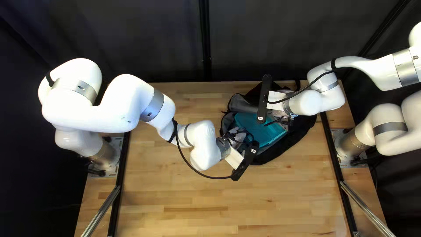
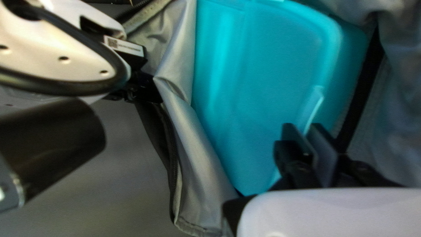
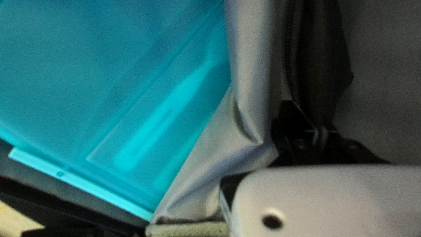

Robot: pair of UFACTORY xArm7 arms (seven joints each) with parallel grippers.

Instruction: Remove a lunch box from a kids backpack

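Note:
In the top left view, my left gripper (image 1: 242, 134) is at the near-left side of the black backpack (image 1: 302, 131); my right gripper (image 1: 275, 100) is over its far-right part. The teal lunch box (image 1: 258, 127) lies inside the bag between them. The left wrist view has my left gripper (image 2: 303, 127) shut on the edge of the lunch box (image 2: 263, 83) beside its latch, the fingers close together. In the right wrist view, my right gripper (image 3: 309, 127) is shut on the bag's grey-lined, zippered edge (image 3: 254, 87), beside the lunch box (image 3: 109, 87).
Around the box stands the bag's grey lining (image 2: 180, 74), with a zippered edge. The wooden tabletop (image 1: 210, 206) extends in front and to the left of the bag. Both forearms reach over the bag, with cables looping near the grippers.

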